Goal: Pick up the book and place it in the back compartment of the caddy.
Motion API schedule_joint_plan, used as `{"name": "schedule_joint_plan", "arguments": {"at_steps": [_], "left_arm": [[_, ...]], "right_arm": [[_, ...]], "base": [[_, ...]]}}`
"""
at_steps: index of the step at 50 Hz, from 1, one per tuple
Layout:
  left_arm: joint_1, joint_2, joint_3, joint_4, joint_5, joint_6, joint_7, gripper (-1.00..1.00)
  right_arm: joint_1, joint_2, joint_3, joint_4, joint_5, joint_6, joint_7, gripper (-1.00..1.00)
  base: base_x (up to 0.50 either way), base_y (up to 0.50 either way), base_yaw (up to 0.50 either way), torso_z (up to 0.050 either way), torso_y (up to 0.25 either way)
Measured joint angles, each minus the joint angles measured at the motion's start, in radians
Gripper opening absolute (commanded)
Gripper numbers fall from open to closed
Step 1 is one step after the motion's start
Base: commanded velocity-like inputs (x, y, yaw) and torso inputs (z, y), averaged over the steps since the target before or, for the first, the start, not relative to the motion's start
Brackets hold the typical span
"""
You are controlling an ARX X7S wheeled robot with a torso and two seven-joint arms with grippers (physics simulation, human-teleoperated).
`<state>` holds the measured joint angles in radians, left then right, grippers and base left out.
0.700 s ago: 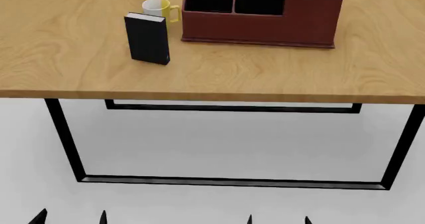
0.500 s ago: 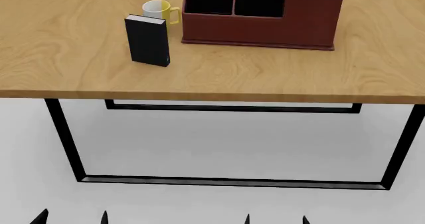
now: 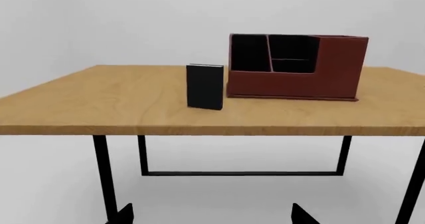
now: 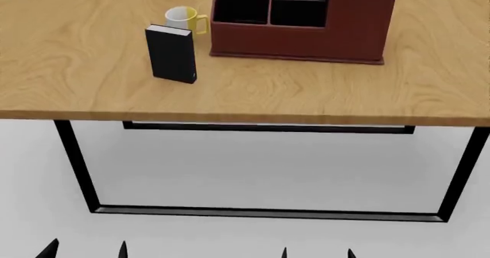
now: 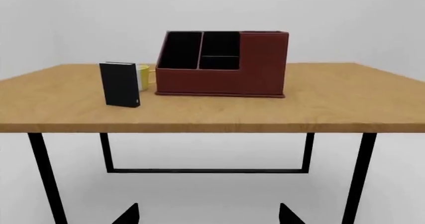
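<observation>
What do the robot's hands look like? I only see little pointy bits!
Only the fingertips show: black, pointed, wedge-shaped tips. The left gripper and right gripper each have two. No cables, markings or arms are visible.

On the worktop point(image 4: 92, 92) the book point(image 4: 171, 54) stands upright, to the left of the caddy point(image 4: 306, 37) and a little nearer to the robot. The mug point(image 4: 183, 18) stands behind the book, just beside the caddy's left wall, perhaps touching it.
</observation>
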<state>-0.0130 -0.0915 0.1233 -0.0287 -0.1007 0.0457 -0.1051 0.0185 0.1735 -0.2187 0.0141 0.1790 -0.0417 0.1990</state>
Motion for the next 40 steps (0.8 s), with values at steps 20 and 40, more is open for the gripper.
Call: {"name": "schedule_joint_plan", "arguments": {"at_steps": [20,40], "left_arm": [[0.004,-0.024,0.028,0.04,-0.024,-0.014,-0.022,1.0],[0.007,-0.052,0.049,0.096,-0.038,-0.044,-0.036,1.0]], "right_arm": [[-0.002,0.015,-0.019,-0.018,0.011,0.001,0.015,1.0],[-0.009,0.037,-0.027,-0.086,0.014,0.026,0.038,1.0]], "base": [[0.0,0.0,0.0,0.05,0.0],[0.0,0.0,0.0,0.034,0.0]]}}
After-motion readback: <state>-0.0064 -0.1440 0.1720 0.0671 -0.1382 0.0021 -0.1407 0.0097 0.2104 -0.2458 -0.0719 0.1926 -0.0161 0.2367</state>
